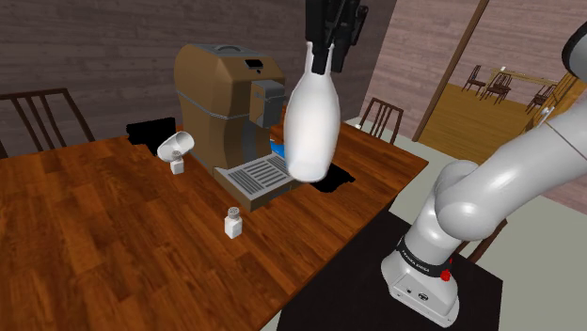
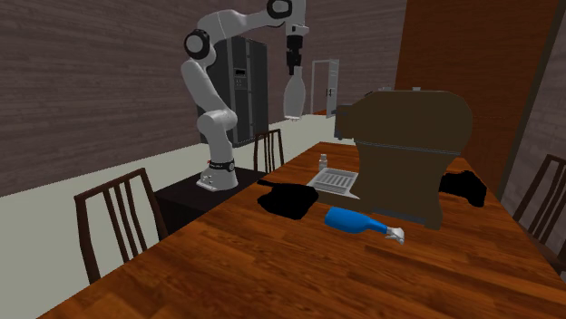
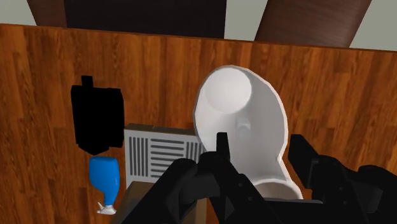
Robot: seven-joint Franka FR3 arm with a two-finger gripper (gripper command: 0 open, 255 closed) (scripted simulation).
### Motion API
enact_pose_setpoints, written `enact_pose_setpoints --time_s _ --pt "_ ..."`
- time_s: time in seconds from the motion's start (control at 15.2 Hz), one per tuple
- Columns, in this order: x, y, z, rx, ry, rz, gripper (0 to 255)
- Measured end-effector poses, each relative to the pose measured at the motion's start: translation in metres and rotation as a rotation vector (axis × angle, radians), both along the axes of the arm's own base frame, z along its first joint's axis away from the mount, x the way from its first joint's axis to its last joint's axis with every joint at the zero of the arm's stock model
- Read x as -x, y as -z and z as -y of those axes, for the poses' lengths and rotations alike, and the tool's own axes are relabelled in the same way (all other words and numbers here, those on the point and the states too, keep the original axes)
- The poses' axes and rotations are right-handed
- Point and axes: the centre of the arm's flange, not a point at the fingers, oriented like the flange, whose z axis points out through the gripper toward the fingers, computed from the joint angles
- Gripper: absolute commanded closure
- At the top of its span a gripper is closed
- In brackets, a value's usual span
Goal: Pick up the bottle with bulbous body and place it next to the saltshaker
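Note:
High above the wooden table [image 1: 113,235], my gripper [image 1: 322,58] is shut on the neck of a white bottle with a bulbous body [image 1: 312,122], which hangs upright below the fingers. The same bottle [image 2: 293,98] hangs under the gripper [image 2: 292,68] in the second exterior view. From the wrist, the bottle [image 3: 242,121] sits clasped between the black fingers of the gripper [image 3: 261,149]. The small white saltshaker [image 1: 233,223] stands on the table in front of the coffee machine's drip tray, lower and toward the shoulder view's left of the bottle; it also appears as the saltshaker [image 2: 322,161].
A brown coffee machine [image 1: 226,94] with a grey drip tray [image 1: 259,179] stands behind the bottle. A blue bottle [image 2: 349,220] lies on its side beside it. A tilted white cup [image 1: 176,146] and black shapes [image 1: 150,130] sit on the table. Chairs [image 2: 118,217] ring it.

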Motion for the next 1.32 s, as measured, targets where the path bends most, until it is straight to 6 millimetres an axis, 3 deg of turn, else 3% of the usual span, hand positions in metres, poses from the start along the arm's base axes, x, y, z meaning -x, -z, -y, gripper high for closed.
enact_pose_setpoints --time_s 1.32 --pt "0.0 0.108 -0.002 0.0 0.0 0.0 255"
